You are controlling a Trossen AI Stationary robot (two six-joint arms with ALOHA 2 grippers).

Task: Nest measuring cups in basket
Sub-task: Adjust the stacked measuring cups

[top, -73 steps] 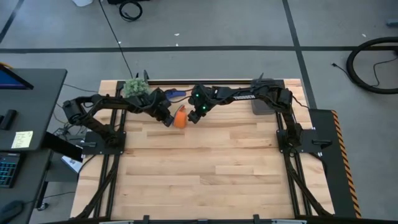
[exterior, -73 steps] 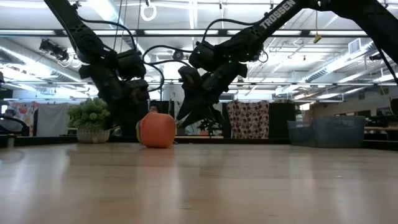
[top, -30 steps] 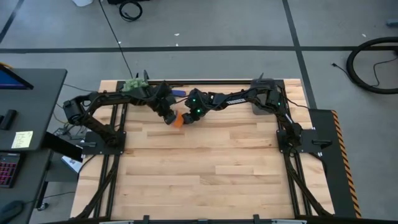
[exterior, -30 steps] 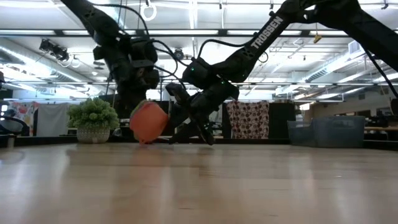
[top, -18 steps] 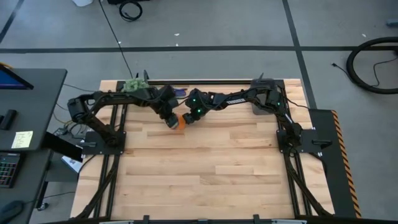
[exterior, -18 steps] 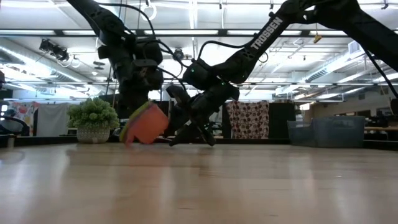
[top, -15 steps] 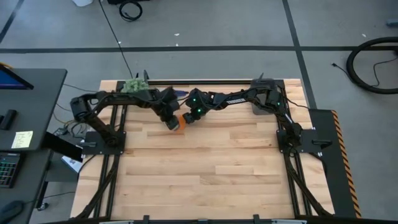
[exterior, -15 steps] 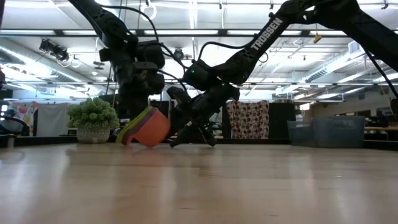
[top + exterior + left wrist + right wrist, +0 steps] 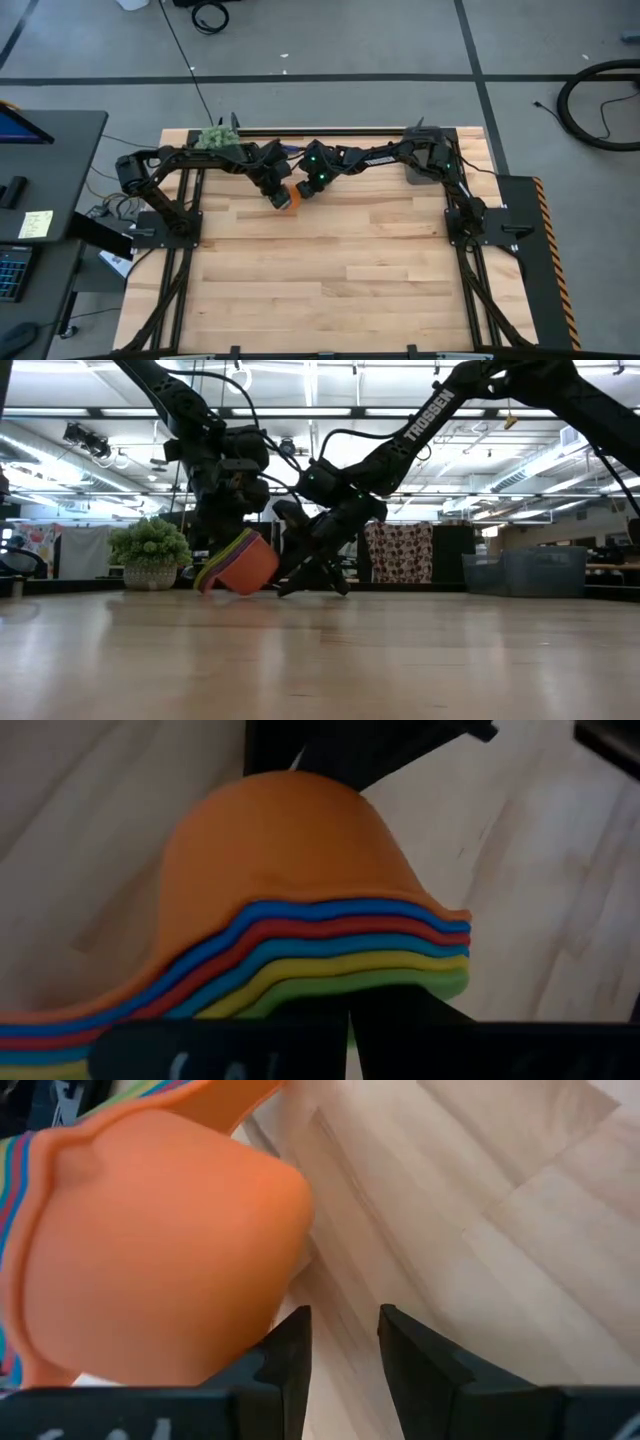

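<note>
L gripper [image 9: 222, 550] clamped on nested measuring cups [image 9: 240, 565]; R gripper [image 9: 340, 1350] part-open beside, holding nothing.

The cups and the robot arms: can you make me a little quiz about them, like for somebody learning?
1. True or false: the stack of cups is tilted, with the orange cup on the outside.
2. Which gripper is clamped on the stack's handles?
A. the left gripper
B. the right gripper
C. neither one
3. Fill in the word: the gripper beside the orange cup, holding nothing, is the ____ one.

Key
1. True. The rims fan out to one side in the low view, and orange covers the other colours.
2. A. Its fingers are shut on the handles.
3. Right. Its fingers stand apart with only the table between them.
</note>
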